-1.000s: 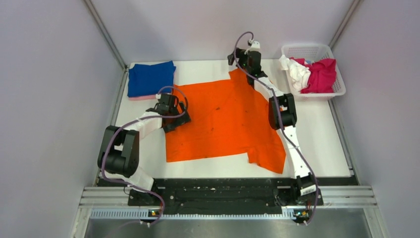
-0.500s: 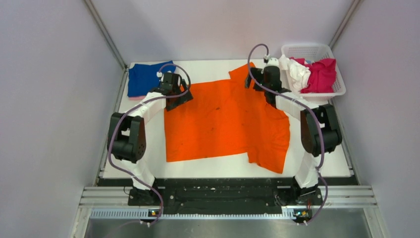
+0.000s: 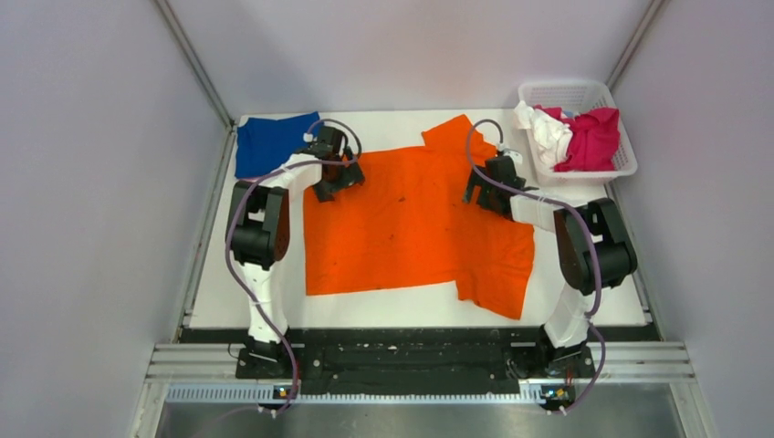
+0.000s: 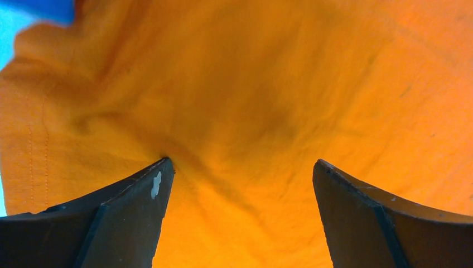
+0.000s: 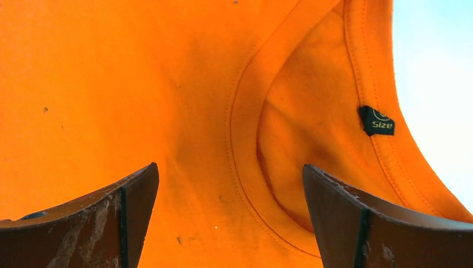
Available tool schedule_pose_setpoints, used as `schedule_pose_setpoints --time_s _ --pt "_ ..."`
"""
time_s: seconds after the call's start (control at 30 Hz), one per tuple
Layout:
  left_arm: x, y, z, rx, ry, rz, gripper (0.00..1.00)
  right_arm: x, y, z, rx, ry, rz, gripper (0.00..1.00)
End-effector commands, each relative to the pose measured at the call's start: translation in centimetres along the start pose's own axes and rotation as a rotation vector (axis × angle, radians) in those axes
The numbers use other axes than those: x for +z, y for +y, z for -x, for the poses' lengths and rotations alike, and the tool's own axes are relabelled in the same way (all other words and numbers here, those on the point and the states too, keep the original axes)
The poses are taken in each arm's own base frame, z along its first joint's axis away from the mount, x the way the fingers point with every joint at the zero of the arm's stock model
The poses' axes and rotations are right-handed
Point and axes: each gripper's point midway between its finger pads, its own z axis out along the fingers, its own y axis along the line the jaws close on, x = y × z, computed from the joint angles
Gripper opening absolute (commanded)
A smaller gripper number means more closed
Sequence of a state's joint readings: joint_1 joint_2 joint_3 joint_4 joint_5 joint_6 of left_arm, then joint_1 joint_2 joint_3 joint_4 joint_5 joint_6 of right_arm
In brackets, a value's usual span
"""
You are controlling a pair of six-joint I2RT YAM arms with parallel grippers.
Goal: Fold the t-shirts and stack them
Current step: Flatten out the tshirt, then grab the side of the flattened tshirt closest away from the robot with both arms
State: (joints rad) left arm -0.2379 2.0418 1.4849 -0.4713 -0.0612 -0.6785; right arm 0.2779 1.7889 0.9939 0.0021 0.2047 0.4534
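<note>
The bright orange t-shirt [image 3: 411, 224] lies spread flat mid-table. My left gripper [image 3: 333, 180] is over its far left corner, jaws open, with orange cloth [image 4: 240, 111] filling the view below them. My right gripper [image 3: 484, 192] is over the far right part, jaws open above the neck collar [image 5: 245, 134] with its black size tag [image 5: 376, 121]. A folded royal blue t-shirt [image 3: 269, 141] lies at the far left on a pale pink one. Magenta [image 3: 593, 137] and white [image 3: 548, 132] t-shirts sit crumpled in the basket.
The white plastic lattice basket [image 3: 566, 91] stands at the far right corner. Grey walls enclose the table on three sides. Bare white table [image 3: 584, 246] shows to the right of the orange shirt and at the far edge.
My left gripper moved further back to the shirt's far left corner. My right gripper came back from the far edge toward the collar area. The orange sleeve at the far edge now lies uncovered.
</note>
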Motion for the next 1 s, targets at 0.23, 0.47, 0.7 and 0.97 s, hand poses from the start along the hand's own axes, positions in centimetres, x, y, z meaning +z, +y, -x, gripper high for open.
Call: schedule_pose_setpoints --time_s 0.23,0.47,0.7,0.97 --pt "1.6 -0.1 -0.8 0.004 0.087 0.032 0.99 -2.9 -6.9 -5.6 0.145 0.123 -0.29 0.99" --pt "-5.5 0.1 -0.3 0.053 -0.025 0.034 0.99 -5.8 -3.7 1.9 0.113 -0.039 -0.168 0.99" --pt "-13.9 9.4 -6.8 -0.041 -0.064 0.214 0.99 -13.8 -4.2 0.5 0.166 -0.105 -0.093 0.99" --pt "-16.0 16.4 -16.7 -0.218 0.021 0.246 0.83 -18.8 -7.2 -8.6 0.12 0.044 -0.073 0.99"
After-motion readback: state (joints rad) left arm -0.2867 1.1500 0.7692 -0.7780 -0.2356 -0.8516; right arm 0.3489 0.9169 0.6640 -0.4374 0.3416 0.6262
